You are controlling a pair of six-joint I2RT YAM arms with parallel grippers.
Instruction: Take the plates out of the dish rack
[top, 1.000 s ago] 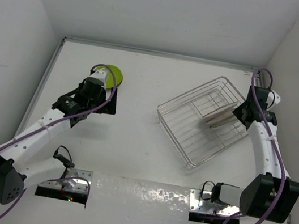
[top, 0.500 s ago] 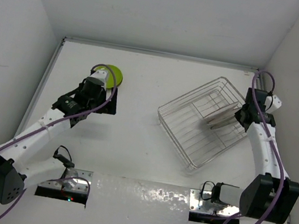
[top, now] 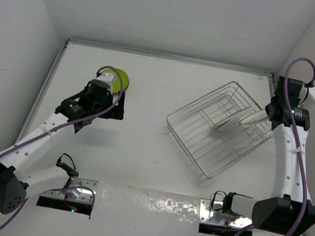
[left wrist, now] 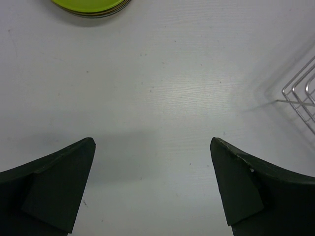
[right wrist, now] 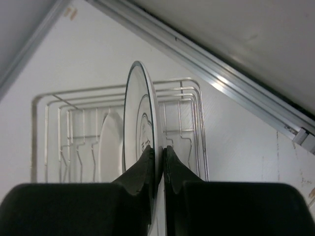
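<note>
One plate (right wrist: 135, 123) stands edge-on, clamped in the right hand (right wrist: 157, 150) over the dish rack (top: 198, 144); left hand (left wrist: 152, 143) gapes.

White table (top: 141, 145); white walls (top: 180, 19); alu rail (right wrist: 197, 55) far edge.

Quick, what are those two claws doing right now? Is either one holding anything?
Left gripper: open, holding nothing.
Right gripper: shut on the rim of a pale plate.
</note>
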